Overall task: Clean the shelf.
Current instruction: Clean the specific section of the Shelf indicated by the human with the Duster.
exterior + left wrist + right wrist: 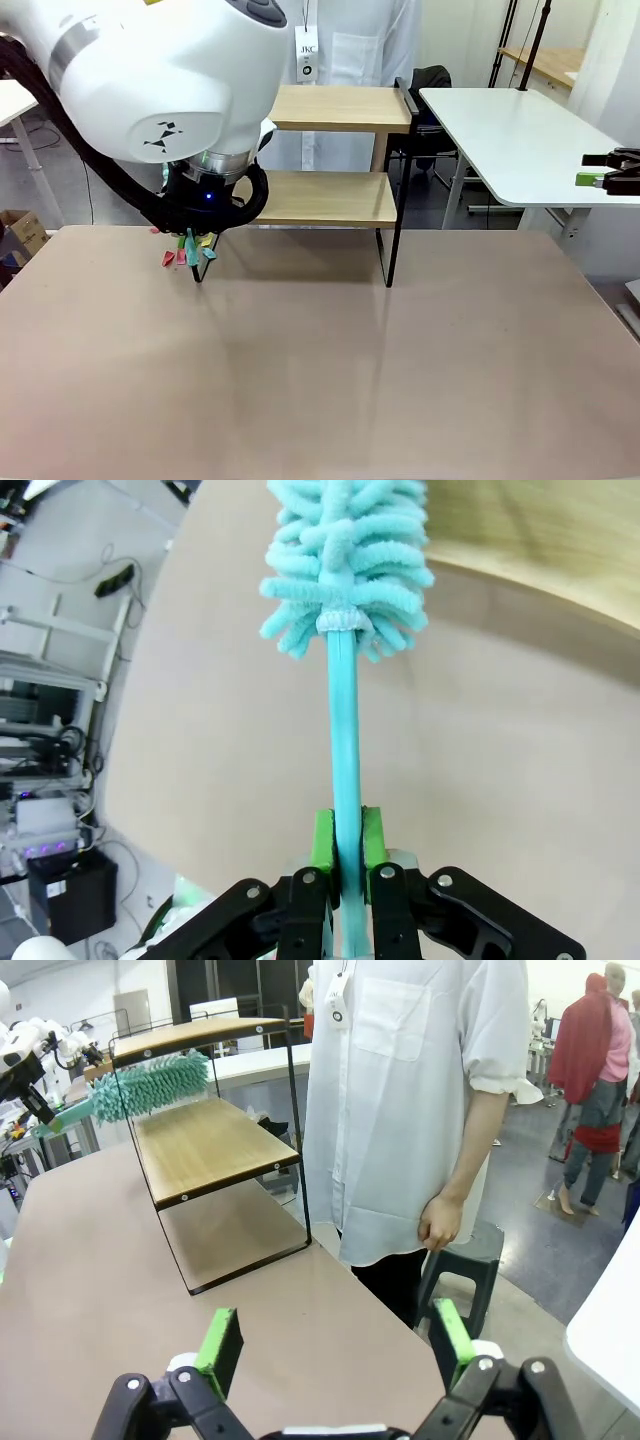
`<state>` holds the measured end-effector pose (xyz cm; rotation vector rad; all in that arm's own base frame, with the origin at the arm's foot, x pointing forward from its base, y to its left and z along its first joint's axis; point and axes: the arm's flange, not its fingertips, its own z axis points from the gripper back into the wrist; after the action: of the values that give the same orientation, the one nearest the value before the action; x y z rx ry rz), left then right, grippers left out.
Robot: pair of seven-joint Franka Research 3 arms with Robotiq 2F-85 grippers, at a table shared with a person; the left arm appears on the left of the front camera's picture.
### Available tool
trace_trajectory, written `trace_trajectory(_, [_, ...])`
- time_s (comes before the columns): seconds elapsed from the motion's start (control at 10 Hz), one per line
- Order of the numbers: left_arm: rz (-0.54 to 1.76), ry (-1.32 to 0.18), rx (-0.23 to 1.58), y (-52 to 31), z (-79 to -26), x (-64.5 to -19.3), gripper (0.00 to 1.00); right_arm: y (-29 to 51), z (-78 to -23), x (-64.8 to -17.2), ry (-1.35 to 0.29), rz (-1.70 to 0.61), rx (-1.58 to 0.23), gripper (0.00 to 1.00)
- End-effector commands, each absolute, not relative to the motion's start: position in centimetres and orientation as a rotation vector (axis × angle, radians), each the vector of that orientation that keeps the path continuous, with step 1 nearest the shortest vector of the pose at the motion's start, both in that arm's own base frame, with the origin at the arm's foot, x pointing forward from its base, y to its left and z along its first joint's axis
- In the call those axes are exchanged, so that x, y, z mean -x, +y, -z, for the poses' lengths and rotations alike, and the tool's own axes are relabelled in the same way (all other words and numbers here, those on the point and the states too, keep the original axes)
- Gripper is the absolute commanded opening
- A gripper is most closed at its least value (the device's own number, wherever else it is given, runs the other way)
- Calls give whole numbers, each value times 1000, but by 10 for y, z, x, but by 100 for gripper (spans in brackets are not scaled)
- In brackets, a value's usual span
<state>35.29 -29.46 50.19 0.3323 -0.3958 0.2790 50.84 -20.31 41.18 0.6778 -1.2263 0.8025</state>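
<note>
The shelf (335, 108) is a two-board wooden rack in a thin black frame at the table's far middle, also seen as the shelf (205, 1140) in the right wrist view. My left gripper (346, 840) is shut on the handle of a teal fluffy duster (345, 570). In the right wrist view the duster (150, 1084) has its head lying between the two boards, above the lower one. From the front, my left gripper (195, 252) hangs at the shelf's left end. My right gripper (335, 1345) stands open and holds nothing, off to the right, as the right gripper (592, 170) in the front view.
A person in a white shirt (400, 1110) stands behind the shelf, one hand (440, 1222) hanging down. A white side table (520, 140) stands at the far right, with a black stool (470, 1250) near the person. The brown tabletop (330, 370) stretches in front.
</note>
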Motion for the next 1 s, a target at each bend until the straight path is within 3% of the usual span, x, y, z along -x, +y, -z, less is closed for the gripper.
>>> trace_trajectory(0.0, [-267, -351, -319, -293, -491, -360, 13, -201, -415, -510, -1232, -802, -670, 100])
trace_trajectory(0.3, [-268, -375, -325, -298, -492, -358, 13, -201, -415, -510, -1232, -802, -670, 100])
trace_trajectory(0.9, [65, -480, -26, -273, -532, -330, 13, -201, -415, -510, -1232, -802, -670, 100])
